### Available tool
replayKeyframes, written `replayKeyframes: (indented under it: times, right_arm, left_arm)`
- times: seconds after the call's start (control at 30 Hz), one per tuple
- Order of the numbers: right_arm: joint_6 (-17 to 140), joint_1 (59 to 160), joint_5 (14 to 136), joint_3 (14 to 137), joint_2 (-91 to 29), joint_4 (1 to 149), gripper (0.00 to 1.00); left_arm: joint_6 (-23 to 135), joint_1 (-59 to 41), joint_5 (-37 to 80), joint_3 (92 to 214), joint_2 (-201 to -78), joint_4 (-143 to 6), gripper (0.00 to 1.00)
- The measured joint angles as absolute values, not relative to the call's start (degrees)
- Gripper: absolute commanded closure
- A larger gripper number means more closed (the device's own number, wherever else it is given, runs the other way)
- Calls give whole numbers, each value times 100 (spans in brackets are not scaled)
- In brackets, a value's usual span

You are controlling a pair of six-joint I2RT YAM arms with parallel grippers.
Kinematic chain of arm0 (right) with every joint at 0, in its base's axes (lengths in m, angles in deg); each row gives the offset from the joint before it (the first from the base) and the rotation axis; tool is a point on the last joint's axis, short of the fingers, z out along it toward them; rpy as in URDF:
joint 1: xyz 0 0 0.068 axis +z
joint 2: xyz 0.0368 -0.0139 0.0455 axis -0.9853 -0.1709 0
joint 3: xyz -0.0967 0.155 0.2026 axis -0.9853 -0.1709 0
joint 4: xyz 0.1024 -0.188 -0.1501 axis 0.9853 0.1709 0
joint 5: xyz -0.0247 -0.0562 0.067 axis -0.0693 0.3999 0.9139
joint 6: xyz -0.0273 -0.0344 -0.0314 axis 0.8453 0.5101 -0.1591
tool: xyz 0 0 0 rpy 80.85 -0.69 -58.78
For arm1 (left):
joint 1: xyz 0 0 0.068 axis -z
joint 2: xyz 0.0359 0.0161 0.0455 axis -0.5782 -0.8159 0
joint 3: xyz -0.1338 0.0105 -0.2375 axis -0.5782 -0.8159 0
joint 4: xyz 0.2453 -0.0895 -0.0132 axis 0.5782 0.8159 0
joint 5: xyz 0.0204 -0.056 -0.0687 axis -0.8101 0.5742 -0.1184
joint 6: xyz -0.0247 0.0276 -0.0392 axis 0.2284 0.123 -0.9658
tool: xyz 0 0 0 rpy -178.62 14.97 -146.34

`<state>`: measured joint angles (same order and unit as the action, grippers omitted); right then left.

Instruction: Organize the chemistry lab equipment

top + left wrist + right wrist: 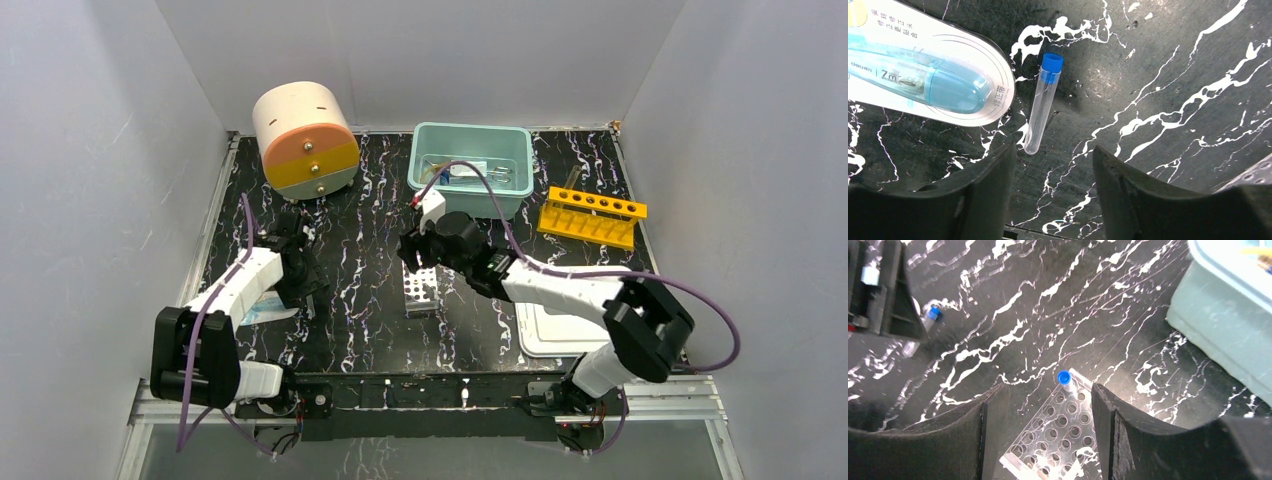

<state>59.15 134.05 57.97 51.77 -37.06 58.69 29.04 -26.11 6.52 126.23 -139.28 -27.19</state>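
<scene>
1. The mint-green plastic bin at the back of the table holds several mixed items. I cannot make them all out from above, but I take that share as sorted.
2. One blue-capped clear tube stands upright, cap up, in a corner hole of the clear plastic well rack in mid-table. I count that one as placed. The other holes I can see look empty.
3. The right gripper hangs above that rack with its jaws spread and nothing between them.
4. What I judge is left: a second clear tube with a blue cap lies flat on the black marbled table, just beside a carded blue correction-tape pack.
5. That tube's long axis runs almost straight away from the left gripper. The cap is at the far end, leaning slightly right in the wrist view. The rounded closed end is near the tip of the finger on that view's left.
6. The left jaws stand apart, gripping nothing. The tube sits ahead of them and off to that side, not between them.
7. The yellow holed rack sits apart at the right.
</scene>
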Motion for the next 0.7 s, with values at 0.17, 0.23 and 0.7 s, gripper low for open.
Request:
replayKeyframes:
  times: [0.17,0.23,0.7]
  right_arm:
    - [5749,13322,5808,5295,-3057,6271,31]
    - [5677,13302,5806,5343,-2847,6415,32]
    - [5557,13267,5810,5581,-2480,6846,32]
  left_arm:
    - [2976,-2616,620,12560,-14113,-2841,54]
    - [2998,-2616,602,12507,-14186,-2896,54]
    - [3011,-2620,598,12378,-14559,-3211,76]
